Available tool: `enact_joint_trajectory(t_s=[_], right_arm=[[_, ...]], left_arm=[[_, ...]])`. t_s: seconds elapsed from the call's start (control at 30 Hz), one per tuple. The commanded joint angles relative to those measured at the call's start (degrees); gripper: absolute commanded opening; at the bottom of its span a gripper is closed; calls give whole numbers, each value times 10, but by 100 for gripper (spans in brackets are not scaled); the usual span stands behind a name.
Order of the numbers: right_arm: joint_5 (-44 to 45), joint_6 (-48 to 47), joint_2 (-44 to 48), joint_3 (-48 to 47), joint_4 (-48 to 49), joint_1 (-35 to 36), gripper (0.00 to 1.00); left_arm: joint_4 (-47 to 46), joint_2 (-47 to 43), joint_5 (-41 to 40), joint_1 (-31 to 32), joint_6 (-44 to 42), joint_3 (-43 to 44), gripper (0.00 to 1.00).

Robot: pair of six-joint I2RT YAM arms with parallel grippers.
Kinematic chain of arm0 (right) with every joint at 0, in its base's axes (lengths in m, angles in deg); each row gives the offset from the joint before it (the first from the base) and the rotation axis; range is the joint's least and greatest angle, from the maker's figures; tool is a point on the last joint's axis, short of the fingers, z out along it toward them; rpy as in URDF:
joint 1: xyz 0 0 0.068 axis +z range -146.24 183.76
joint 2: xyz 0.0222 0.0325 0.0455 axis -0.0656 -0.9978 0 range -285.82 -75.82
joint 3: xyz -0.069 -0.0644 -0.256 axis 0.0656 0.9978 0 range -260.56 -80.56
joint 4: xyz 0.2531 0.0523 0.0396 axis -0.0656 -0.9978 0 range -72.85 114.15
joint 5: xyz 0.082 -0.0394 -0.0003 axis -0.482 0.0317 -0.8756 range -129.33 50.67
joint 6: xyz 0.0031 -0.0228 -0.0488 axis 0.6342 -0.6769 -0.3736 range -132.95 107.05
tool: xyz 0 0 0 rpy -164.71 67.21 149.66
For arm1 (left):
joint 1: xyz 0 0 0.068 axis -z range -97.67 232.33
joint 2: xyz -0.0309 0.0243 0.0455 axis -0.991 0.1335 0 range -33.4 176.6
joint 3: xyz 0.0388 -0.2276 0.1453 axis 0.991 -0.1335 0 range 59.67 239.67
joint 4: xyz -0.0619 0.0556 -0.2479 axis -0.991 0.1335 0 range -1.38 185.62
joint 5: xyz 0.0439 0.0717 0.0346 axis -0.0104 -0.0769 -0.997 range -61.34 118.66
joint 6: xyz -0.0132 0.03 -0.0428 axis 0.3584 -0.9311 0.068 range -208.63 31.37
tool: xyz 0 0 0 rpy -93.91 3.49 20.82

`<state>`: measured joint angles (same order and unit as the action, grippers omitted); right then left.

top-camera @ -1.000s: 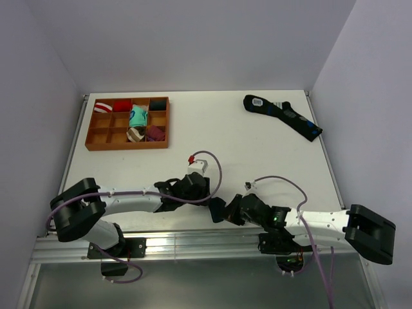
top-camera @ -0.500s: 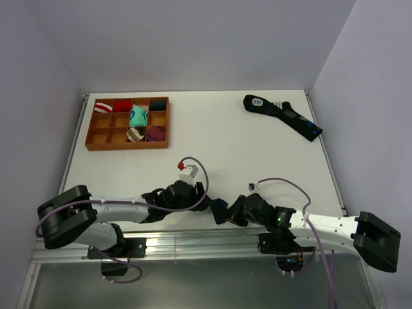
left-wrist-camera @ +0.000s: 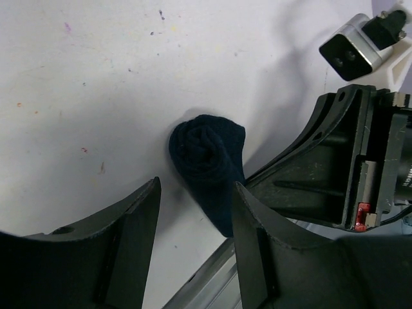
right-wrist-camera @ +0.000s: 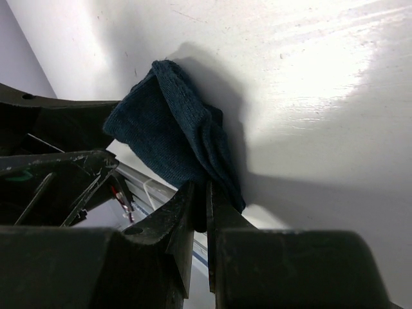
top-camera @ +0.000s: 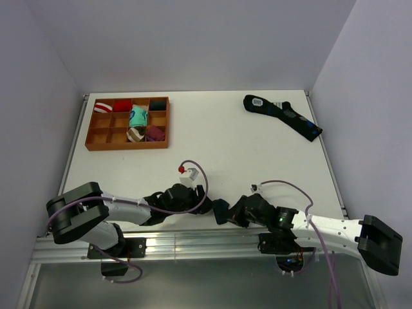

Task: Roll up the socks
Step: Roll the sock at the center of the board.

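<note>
The socks (top-camera: 221, 209) are a small dark navy bundle lying at the table's front edge, between my two grippers. In the left wrist view the socks (left-wrist-camera: 207, 158) show a rolled end facing the camera, and my left gripper (left-wrist-camera: 196, 187) stands open with its fingertips either side of the bundle's near end, not gripping it. My left gripper (top-camera: 202, 198) sits just left of the bundle in the top view. My right gripper (right-wrist-camera: 201, 187) is shut on the edge of the socks (right-wrist-camera: 161, 135), with cloth pinched between its fingers. From above, the right gripper (top-camera: 230, 214) reaches in from the right.
An orange compartment tray (top-camera: 127, 147) with colourful sock bundles stands at the back left. A long black sock with blue patches (top-camera: 283, 116) lies at the back right. The metal rail (top-camera: 193, 239) runs along the table's front edge just below the socks. Walls close in on both sides.
My left wrist has moved left and down toward the front edge, and its arm lies lower. The right gripper stays shut on the socks, barely shifted.
</note>
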<state>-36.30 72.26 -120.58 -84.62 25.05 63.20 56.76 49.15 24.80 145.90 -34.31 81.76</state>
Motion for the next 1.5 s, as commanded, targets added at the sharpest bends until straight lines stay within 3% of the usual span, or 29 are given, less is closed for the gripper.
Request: enact_joint_trajectory(t_s=[0.0, 0.17, 0.47, 1.17, 1.27, 1.47], right_arm=[[4, 19, 3, 100, -40, -5, 6], [-7, 30, 9, 123, 4, -6, 6], [4, 19, 43, 113, -40, -8, 6], [8, 4, 27, 98, -55, -9, 6], [9, 2, 24, 95, -57, -8, 6], [12, -5, 19, 85, -64, -9, 6]], left_arm=[[-61, 11, 19, 1, 8, 4, 53], [-47, 38, 19, 1, 10, 19, 52], [-4, 67, 12, 6, 1, 52, 51], [91, 141, 9, 25, -23, 139, 49], [133, 152, -5, 30, -28, 159, 47], [192, 165, -26, 41, -35, 187, 34]])
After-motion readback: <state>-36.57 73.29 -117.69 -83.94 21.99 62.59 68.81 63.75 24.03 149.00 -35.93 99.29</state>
